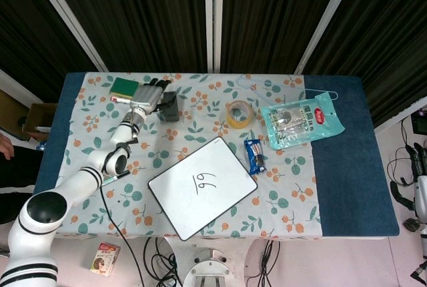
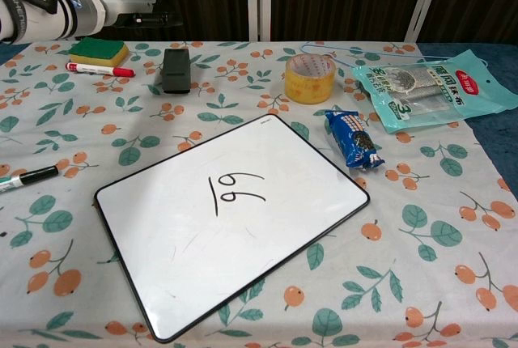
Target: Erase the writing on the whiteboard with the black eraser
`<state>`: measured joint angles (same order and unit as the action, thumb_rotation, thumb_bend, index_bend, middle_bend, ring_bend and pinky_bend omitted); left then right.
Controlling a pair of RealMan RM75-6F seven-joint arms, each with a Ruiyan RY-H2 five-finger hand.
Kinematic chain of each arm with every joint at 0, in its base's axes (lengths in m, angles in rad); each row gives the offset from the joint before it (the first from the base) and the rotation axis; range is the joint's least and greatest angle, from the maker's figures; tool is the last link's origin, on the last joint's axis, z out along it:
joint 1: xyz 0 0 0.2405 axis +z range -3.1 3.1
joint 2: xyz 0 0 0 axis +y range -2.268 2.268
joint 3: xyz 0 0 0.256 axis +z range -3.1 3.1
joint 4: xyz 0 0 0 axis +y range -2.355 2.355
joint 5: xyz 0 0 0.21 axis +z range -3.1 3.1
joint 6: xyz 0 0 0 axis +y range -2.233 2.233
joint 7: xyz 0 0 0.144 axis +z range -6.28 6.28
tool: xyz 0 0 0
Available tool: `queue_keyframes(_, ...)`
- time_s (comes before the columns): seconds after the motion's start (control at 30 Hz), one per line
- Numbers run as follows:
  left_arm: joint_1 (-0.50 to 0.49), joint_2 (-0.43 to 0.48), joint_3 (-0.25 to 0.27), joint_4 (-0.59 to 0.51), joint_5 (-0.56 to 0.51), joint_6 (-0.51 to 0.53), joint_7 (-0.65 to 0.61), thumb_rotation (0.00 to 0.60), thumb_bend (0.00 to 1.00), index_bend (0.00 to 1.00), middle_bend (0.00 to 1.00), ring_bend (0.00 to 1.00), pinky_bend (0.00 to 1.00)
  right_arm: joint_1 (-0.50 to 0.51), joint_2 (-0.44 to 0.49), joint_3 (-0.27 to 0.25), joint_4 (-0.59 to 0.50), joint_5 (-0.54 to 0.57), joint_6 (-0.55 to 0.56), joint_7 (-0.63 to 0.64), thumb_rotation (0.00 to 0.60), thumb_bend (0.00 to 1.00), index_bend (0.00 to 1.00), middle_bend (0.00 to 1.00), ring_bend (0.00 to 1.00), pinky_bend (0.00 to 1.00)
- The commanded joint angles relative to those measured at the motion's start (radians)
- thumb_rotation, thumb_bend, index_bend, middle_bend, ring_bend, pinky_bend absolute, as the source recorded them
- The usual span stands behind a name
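The black eraser stands on the flowered cloth at the back left. My left hand hovers just left of and behind it, fingers stretched out and apart, holding nothing. The whiteboard lies tilted at the front middle, with the writing "66" and an underline near its centre. My right hand hangs off the table's right side, partly cut by the frame edge, with nothing in it.
A green sponge and a red marker lie left of the eraser. A black marker lies at the left edge. A tape roll, a blue snack pack and a teal packet sit to the right.
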<state>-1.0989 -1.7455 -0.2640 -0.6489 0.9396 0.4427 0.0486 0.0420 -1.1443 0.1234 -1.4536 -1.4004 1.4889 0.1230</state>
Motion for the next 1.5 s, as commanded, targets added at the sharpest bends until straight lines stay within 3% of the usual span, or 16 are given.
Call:
queue_keyframes(0.03, -0.009, -0.029, -0.001, 0.043, -0.007, -0.019, 0.004, 0.000, 0.33, 0.07, 0.10, 0.01, 0.20, -0.001, 0.001, 0.000, 0.001, 0.001, 0.000, 0.000, 0.600, 0.28, 0.00, 0.00, 0.00, 0.00)
queue_keyframes(0.47, -0.021, -0.100, 0.006, 0.160, 0.021, -0.075, 0.005, 0.000, 0.33, 0.07, 0.11, 0.01, 0.20, 0.001, 0.001, 0.003, 0.010, 0.009, -0.014, 0.011, 0.600, 0.28, 0.00, 0.00, 0.00, 0.00)
queue_keyframes(0.77, -0.015, -0.089, -0.003, 0.120, 0.078, -0.064, -0.054, 0.000, 0.33, 0.07, 0.16, 0.01, 0.20, 0.003, 0.001, 0.005, 0.018, 0.014, -0.022, 0.016, 0.600, 0.28, 0.00, 0.00, 0.00, 0.00)
queue_keyframes(1.37, 0.024, 0.021, 0.014, -0.073, 0.186, -0.001, -0.125, 0.000, 0.33, 0.08, 0.42, 0.02, 0.19, -0.001, -0.004, 0.001, 0.015, 0.007, -0.016, 0.008, 0.600, 0.28, 0.00, 0.00, 0.00, 0.00)
queue_keyframes(1.5, 0.036, 0.057, 0.021, -0.123, 0.184, -0.005, -0.122, 0.000, 0.33, 0.08, 0.54, 0.08, 0.19, 0.000, -0.005, 0.000, 0.014, 0.006, -0.017, 0.005, 0.600, 0.28, 0.00, 0.00, 0.00, 0.00)
